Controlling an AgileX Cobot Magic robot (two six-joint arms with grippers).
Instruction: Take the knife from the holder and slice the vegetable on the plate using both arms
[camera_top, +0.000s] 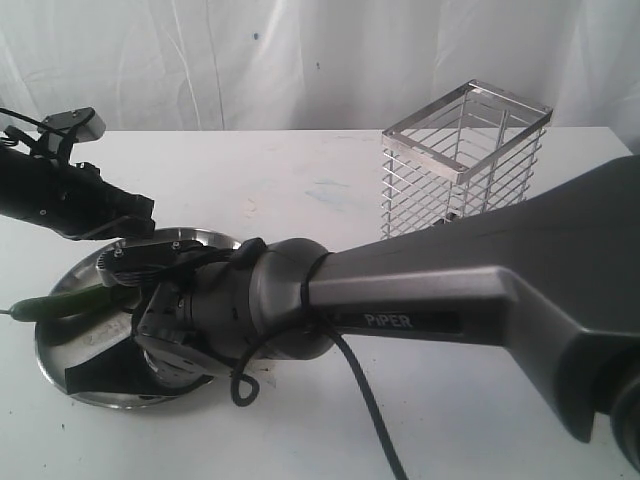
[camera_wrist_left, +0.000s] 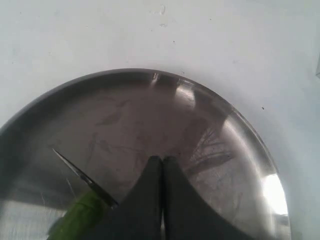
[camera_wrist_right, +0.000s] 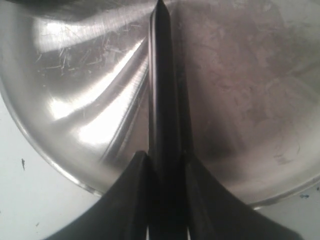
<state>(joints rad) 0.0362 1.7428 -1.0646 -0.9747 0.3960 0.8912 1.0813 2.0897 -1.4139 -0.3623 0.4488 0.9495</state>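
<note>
The shiny round plate (camera_top: 52, 352) lies at the left of the table. On it rests the green vegetable (camera_top: 75, 300), its thin stem sticking out over the left rim. My right gripper (camera_wrist_right: 166, 155) is shut on the black handle of the knife (camera_wrist_right: 162, 75), and the dark blade (camera_top: 95, 378) points across the plate (camera_wrist_right: 75, 100). My left gripper (camera_wrist_left: 162, 160) hangs over the plate (camera_wrist_left: 200, 125), fingers pressed together with nothing between them. The vegetable (camera_wrist_left: 75, 220) lies just beside those fingers, with the knife (camera_wrist_left: 85, 177) tip crossing it.
The silver wire holder (camera_top: 465, 160) stands upright at the back right of the white table. My right arm, marked PiPER (camera_top: 400, 320), stretches across the middle from the right. A black cable (camera_top: 370, 410) hangs from it. A white curtain closes off the back.
</note>
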